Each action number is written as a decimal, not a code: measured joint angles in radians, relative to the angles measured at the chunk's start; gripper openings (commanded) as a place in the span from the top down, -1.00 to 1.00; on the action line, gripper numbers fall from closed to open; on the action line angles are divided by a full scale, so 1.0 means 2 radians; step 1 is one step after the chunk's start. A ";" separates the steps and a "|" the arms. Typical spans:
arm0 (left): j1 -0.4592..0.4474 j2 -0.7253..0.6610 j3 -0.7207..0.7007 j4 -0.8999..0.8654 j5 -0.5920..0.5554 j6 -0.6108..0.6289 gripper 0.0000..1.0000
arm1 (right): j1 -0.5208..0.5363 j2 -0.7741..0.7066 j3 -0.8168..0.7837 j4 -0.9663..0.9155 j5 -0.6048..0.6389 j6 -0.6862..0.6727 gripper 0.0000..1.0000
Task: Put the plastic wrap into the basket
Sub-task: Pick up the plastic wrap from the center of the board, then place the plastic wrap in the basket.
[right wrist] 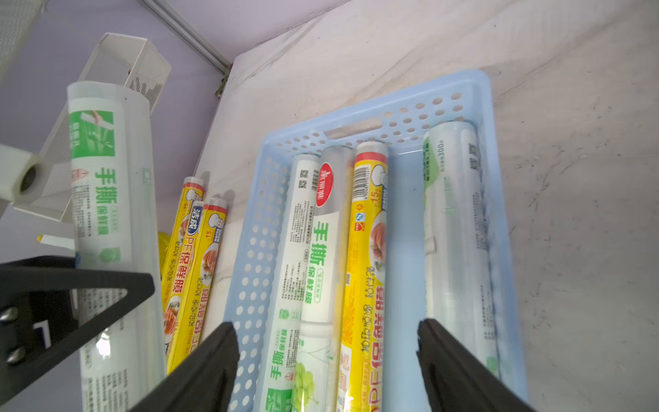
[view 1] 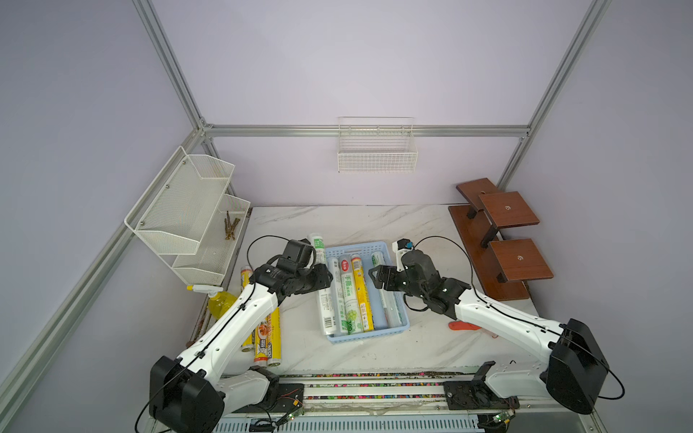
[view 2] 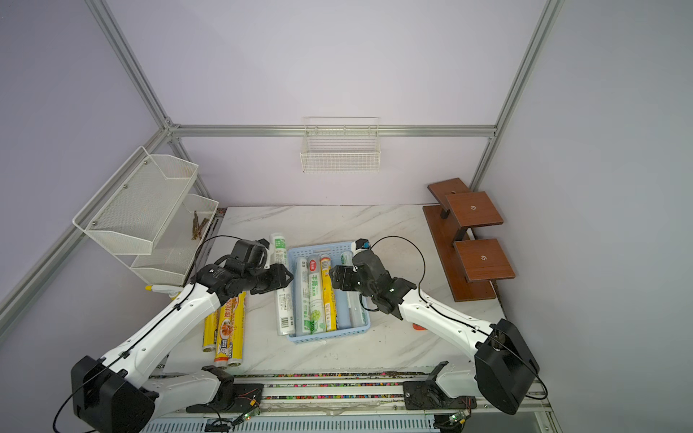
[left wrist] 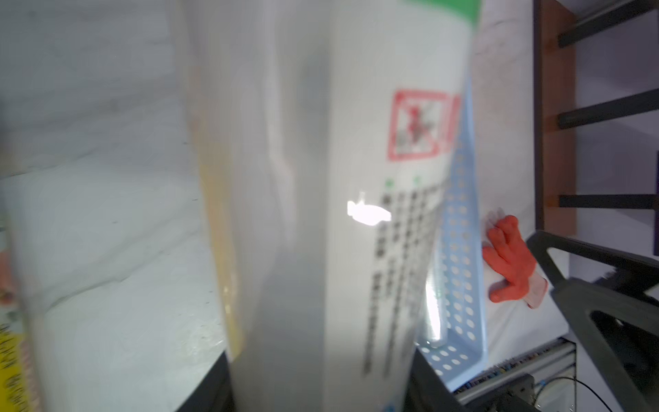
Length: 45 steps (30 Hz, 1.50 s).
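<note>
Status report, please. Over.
Left gripper shut on white roll by basket. Right gripper open above basket. Four rolls inside, three yellow rolls on table. Nothing in the way.

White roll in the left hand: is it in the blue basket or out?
Out. The left hand grips the white green-printed plastic-wrap roll beside the light-blue perforated basket, not inside.

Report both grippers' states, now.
Left gripper: closed on a white, green-printed plastic wrap roll.
Right gripper: open, empty, over the basket.
</note>
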 measured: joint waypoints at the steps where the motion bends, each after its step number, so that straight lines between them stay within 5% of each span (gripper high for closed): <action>1: -0.015 0.017 0.007 0.016 0.006 -0.010 0.62 | -0.010 -0.003 -0.003 -0.003 0.000 0.003 -0.65; 12: -0.077 0.185 0.047 0.131 0.012 -0.097 0.61 | -0.065 -0.054 -0.055 -0.022 -0.022 0.014 -0.67; 23: -0.110 0.257 0.082 0.162 0.010 -0.121 0.53 | -0.071 -0.047 -0.078 -0.007 -0.088 0.022 -0.68; 45: -0.124 0.318 0.112 0.129 -0.005 -0.125 -0.14 | -0.071 -0.014 -0.071 -0.009 -0.140 0.018 -0.67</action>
